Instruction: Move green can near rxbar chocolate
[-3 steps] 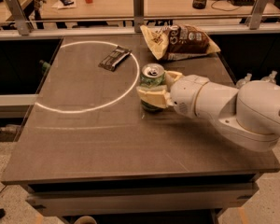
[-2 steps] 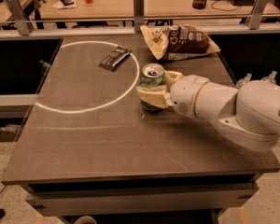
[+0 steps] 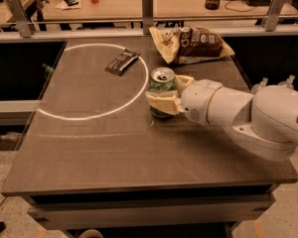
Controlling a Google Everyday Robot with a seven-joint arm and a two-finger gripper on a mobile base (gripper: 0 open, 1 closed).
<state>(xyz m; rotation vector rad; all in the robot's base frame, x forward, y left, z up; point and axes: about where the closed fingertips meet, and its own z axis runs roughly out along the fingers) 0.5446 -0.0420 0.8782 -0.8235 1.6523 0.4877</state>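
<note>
Green aluminium is what we have in hand: the green can (image 3: 162,85) stands upright on the desk (image 3: 109,148), right of centre, at the right edge of the white ring (image 3: 64,115). The pincer (image 3: 165,90) is closed around the can's body, with one pale finger across the front and the other behind. The rxbar chocolate (image 3: 122,62) lies flat inside the ring, up and to the left, apart from the can.

To do this step well, we judge that we should keep the grip firm and the can upright. We carry it left and away toward the bar, then set it down just beside the thin wrapper without nudging it — staying clear of the snack bag (image 3: 191,44) behind.

Against the earlier frame we see no difference: can, pincer and bar sit where they did.
</note>
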